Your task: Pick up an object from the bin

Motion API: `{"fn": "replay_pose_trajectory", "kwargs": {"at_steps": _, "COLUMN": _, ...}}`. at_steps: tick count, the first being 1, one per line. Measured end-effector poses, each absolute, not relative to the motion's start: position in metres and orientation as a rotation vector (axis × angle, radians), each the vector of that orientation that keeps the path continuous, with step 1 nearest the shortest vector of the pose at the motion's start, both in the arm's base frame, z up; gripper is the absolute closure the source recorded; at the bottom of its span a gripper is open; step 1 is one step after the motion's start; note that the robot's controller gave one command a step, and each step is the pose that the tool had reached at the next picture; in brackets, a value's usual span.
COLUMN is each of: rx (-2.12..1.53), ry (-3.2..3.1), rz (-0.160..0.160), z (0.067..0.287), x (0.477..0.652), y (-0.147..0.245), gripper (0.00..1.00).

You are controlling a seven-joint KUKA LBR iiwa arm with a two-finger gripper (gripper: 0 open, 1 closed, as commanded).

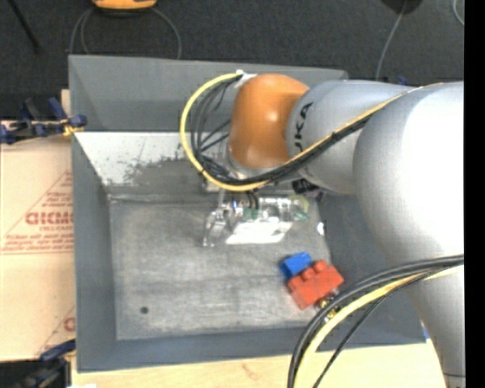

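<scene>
My gripper (pixel 217 225) hangs low in the middle of the bin, just under the orange wrist cover. Right beside it, on its right, lies a flat white thing (pixel 260 231) with a clear, greenish part (pixel 289 208) along its far edge. The gripper touches or nearly touches the white thing's left end; which, I cannot tell. Farther to the front right a small blue block (pixel 294 263) lies against a red toy block (pixel 316 285).
The arm reaches in from the right and covers the bin's right side and back right corner. Bare grey floor spreads over the bin's left half and front. A small dark spot (pixel 144 310) marks the floor at the front left.
</scene>
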State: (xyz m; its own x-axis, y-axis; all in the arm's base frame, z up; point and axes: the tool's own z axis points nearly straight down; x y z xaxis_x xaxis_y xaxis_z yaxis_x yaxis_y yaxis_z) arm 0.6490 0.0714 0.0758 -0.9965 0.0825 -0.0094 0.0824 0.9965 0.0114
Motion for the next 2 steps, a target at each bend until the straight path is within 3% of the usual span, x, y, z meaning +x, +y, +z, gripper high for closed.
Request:
{"fn": "replay_pose_trajectory", "kwargs": {"at_steps": 1, "rx": 0.226, "ry": 3.132, "rz": -0.001, "z": 0.103, "x": 0.631, "y": 0.022, "gripper": 0.0}}
{"fn": "replay_pose_trajectory", "kwargs": {"at_steps": 2, "rx": 0.08, "ry": 3.126, "rz": 0.006, "z": 0.077, "x": 0.632, "y": -0.021, "gripper": 0.0}}
